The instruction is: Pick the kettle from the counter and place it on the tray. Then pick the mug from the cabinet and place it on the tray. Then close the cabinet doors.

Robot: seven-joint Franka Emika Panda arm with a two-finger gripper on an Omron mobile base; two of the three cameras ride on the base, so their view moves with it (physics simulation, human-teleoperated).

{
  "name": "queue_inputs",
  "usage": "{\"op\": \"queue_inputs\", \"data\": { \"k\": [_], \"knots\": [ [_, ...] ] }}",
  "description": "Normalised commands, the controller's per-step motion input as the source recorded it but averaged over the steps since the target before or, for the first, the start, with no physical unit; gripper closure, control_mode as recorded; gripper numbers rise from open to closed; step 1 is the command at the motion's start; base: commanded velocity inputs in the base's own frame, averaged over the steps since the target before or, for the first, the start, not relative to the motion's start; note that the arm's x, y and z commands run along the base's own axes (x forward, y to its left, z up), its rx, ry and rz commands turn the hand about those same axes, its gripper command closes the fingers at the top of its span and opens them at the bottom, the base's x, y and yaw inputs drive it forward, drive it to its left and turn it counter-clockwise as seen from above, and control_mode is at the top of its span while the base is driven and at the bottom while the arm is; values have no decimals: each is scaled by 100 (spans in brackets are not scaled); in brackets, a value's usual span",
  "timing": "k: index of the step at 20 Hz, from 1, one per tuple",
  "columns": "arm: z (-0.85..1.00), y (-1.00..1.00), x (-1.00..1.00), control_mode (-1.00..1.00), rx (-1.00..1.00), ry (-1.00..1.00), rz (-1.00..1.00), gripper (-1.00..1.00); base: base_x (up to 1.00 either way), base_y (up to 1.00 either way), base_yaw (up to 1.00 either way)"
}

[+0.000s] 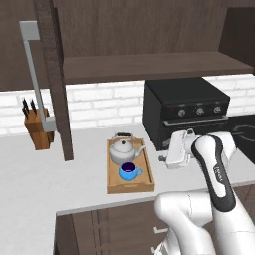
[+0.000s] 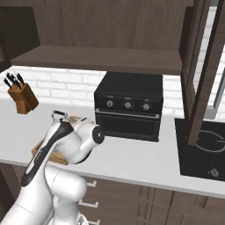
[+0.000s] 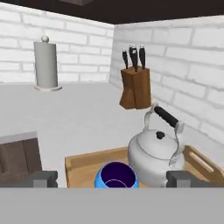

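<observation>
The wooden tray (image 1: 113, 185) lies on the grey counter (image 1: 60, 174). On it stand the silver kettle (image 1: 122, 150) at the back and the blue mug (image 1: 129, 172) in front, both upright. My gripper (image 1: 164, 159) hovers just right of the tray, pointing at it, open and holding nothing. In the hand view the fingertips (image 3: 43, 178) stand wide apart, with the mug (image 3: 116, 174), kettle (image 3: 153, 157) and tray (image 3: 83, 164) close ahead. The cabinet (image 1: 149, 67) above is open, its left door (image 1: 55, 74) swung outward. The right door (image 2: 197, 79) stands open too.
A black toaster oven (image 1: 184, 109) sits behind my hand, right of the tray. A knife block (image 1: 39, 127) stands at the back left, and a paper towel roll (image 3: 46, 65) by the wall. A dark cooktop (image 2: 202, 145) lies at the far right.
</observation>
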Motion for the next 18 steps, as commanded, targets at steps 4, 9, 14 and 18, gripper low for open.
{"op": "queue_inputs", "data": {
  "k": [4, 9, 14, 18],
  "knots": [
    [63, -25, -30, -100, 0, 0, -23, -100, 0, 0, 0],
    [48, -35, -36, -100, -1, 0, -26, -100, 0, 0, 0],
    [25, -47, -27, -100, -8, 0, -20, -100, 0, 0, 0],
    [-21, -38, -4, -100, -3, 0, 0, -100, 0, 0, 0]
  ]
}}
